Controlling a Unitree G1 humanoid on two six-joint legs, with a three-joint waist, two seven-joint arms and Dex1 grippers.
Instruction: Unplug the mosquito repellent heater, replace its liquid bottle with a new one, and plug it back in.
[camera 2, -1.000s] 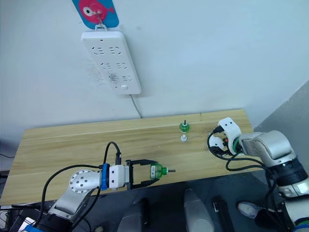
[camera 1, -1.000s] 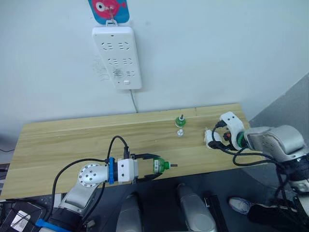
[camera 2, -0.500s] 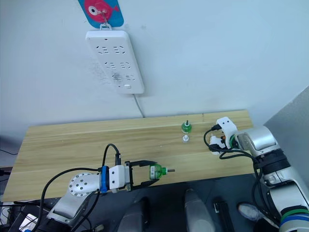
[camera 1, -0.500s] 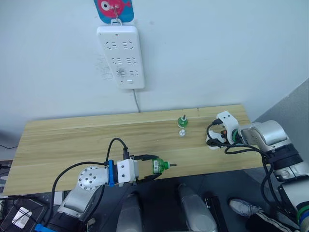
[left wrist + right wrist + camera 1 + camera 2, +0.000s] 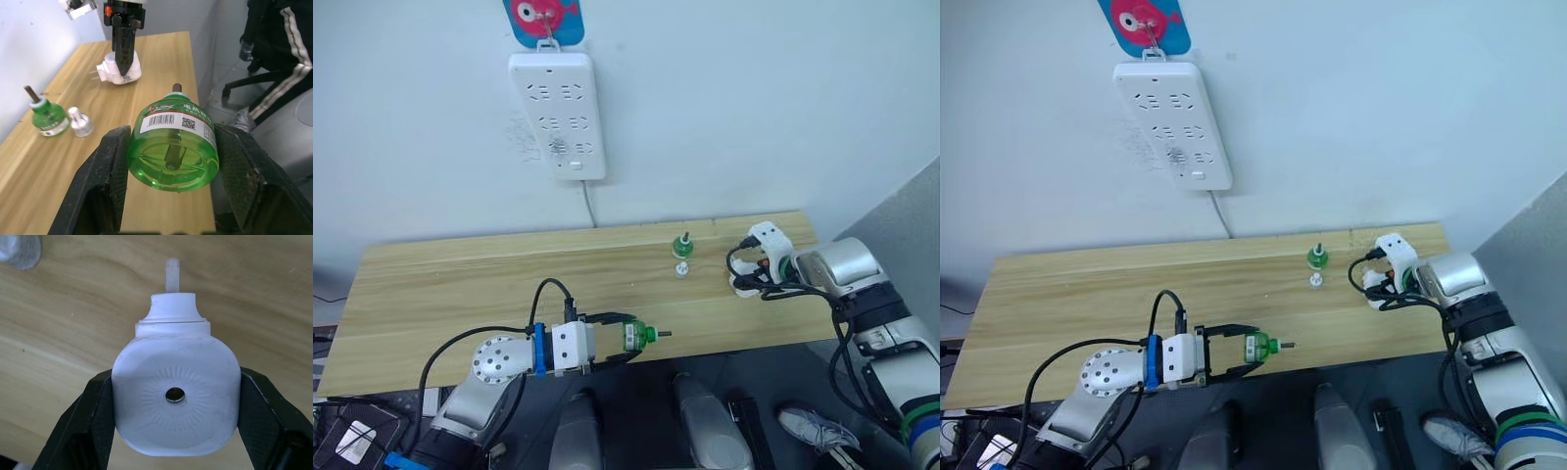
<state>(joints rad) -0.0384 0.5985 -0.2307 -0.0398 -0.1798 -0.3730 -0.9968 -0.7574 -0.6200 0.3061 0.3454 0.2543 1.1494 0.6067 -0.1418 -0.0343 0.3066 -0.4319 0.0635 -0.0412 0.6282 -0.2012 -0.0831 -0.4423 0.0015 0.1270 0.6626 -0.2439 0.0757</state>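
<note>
I noted the left gripper (image 5: 171,196) clamped on a green bottle (image 5: 172,152); the right gripper (image 5: 175,431) gripped the mosquito repellent heater (image 5: 175,401) (above the table (image 5: 460,284)).

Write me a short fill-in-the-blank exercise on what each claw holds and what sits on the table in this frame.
1. The left claw grips a ____ bottle lying sideways.
2. The right claw is shut on the white ____.
3. A second green bottle stands on the wooden ____, beside a small clear cap.

Missing words: green; heater; table
</note>
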